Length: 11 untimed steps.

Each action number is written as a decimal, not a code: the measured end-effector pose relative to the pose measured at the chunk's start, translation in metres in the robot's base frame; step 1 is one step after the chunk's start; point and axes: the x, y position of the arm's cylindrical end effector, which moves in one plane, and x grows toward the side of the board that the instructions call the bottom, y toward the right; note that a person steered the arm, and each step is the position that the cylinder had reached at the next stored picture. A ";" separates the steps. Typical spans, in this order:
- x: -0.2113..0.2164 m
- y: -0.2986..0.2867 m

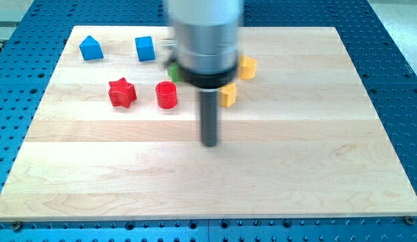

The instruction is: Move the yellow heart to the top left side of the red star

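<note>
The red star (122, 92) lies on the wooden board (296, 154) at the view's upper left. Two yellow blocks show beside the arm's body: one (228, 95) just right of the rod and one (247, 67) higher up and further right. Both are partly hidden, so I cannot tell which is the heart. My tip (209, 143) rests on the board near the middle, below and left of the lower yellow block and right of and below the red star, touching no block.
A red cylinder (167, 95) sits right of the red star. A blue house-shaped block (91, 48) and a blue cube (144, 48) lie near the view's top left. A green block (173, 70) is mostly hidden behind the arm's body.
</note>
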 end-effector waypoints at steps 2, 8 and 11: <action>-0.100 0.062; -0.182 -0.048; -0.180 -0.122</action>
